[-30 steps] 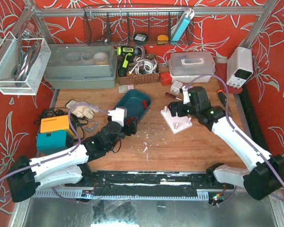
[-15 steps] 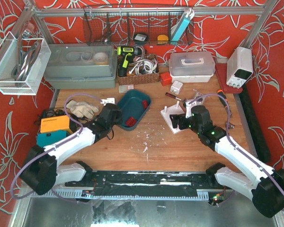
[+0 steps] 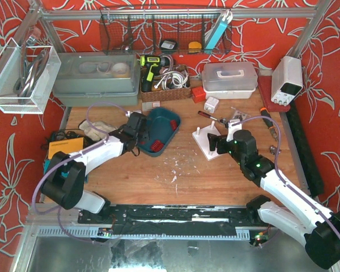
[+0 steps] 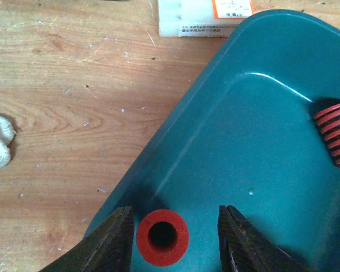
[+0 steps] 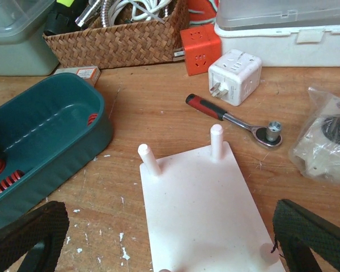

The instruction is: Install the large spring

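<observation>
Large spring (image 4: 162, 237) sits end-on at the 6 o'clock end of the teal tray (image 4: 260, 141), left gripper (image 4: 175, 238) straddling it unclamped with a gap at 3 o'clock, so centre, close fully, lift straight; right gripper (image 5: 170, 238) gapes wide over the white peg plate (image 5: 198, 198).

tray (image 3: 165, 126) left of centre on table (image 3: 158, 178) | springs (image 3: 156, 148) in tray's near end | peg plate (image 5: 201, 215) right of tray | ratchet (image 5: 232, 120) behind peg plate | basket (image 5: 119, 42) at back edge
</observation>
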Robot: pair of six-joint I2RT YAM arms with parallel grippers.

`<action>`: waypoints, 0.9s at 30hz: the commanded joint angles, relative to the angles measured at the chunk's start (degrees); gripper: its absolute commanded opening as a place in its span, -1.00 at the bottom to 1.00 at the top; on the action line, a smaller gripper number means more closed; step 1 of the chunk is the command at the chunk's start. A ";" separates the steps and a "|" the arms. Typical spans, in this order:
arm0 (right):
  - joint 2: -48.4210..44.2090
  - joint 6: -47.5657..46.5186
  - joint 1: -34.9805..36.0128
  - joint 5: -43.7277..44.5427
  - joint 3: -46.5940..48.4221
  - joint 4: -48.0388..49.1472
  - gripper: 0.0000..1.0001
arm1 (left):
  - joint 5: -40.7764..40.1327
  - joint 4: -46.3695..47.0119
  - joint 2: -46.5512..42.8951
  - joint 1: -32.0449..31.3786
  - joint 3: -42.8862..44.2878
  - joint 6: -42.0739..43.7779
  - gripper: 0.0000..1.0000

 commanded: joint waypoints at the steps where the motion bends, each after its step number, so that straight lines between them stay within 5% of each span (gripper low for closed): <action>1: -0.33 0.14 0.37 2.75 -0.51 0.62 0.97 | -2.07 -3.89 2.61 0.23 2.47 -1.01 -0.11; 27: -0.48 -0.21 0.44 3.66 -0.22 0.10 0.97 | 0.24 -1.03 7.22 0.21 0.15 -2.07 -0.10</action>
